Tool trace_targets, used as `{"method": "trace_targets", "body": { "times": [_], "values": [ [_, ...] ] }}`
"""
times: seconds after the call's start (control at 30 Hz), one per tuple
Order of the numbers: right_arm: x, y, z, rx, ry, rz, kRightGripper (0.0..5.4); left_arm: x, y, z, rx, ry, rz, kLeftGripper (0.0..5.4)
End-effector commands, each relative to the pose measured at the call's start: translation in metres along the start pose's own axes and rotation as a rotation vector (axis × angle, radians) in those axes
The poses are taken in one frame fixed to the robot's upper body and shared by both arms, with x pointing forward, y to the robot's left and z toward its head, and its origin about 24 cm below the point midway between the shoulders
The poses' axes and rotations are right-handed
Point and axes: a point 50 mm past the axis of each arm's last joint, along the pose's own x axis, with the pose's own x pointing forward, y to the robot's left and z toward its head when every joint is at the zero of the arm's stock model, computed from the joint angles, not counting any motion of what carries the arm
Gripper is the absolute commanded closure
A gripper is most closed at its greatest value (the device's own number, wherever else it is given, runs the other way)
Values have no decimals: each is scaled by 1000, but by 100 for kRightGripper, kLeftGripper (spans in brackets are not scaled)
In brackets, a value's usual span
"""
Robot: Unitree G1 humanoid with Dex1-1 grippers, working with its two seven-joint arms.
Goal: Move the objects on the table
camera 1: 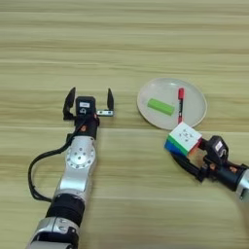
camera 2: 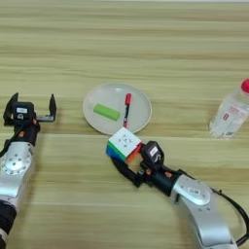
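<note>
**Right gripper clamps the puzzle cube beside the plate**

Right gripper, in the left eye view, has its two black fingers closed on the puzzle cube, white face up, just off the near rim of the round pale plate; whether the cube rests on the table or is slightly lifted is hard to tell; on the plate lie the light-green block and, just beside it, the red-and-black marker pen; the left gripper sits left of the plate with fingers spread wide, holding nothing.

From the right eye view, the cube again sits at the plate's near edge between the right gripper's fingers; the block and marker lie side by side; a clear bottle with a red cap stands well apart to the right; the left gripper is open and empty at the far left.
</note>
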Motion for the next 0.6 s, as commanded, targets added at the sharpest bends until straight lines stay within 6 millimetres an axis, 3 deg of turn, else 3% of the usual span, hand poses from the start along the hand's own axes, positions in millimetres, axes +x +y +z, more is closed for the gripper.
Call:
{"method": "trace_targets", "body": {
  "times": [0.03, 0.6],
  "values": [
    [6, 6, -5, 1, 13, 22, 205, 0, -1, 0, 9, 10, -4, 0],
    [30, 13, -19, -27, 25, 43, 205, 0, -2, 0, 6, 11, -6, 0]
  ]
}}
